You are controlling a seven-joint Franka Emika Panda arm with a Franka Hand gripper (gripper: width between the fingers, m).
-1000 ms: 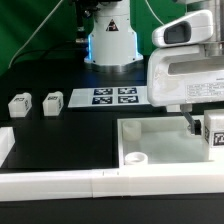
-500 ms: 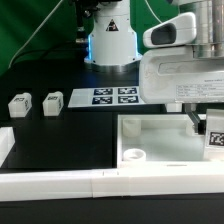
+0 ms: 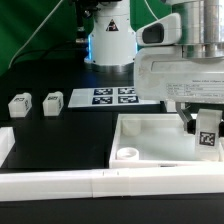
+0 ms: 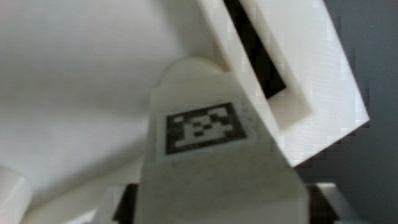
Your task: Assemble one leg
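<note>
Leg (image 3: 207, 139) is sitting clamped in my gripper (image 3: 205, 128), now shifting sideways with the tray panel's (image 3: 150, 135) corner (socket hidden), so it's already inserted.

One white leg (image 3: 206, 138), its square black-and-white tag facing the camera, stands upright at the near right corner of the tray; the wrist view shows its tagged face (image 4: 210, 150) close up. Two more legs (image 3: 19, 103) (image 3: 52, 102) sit side by side far left.
</note>
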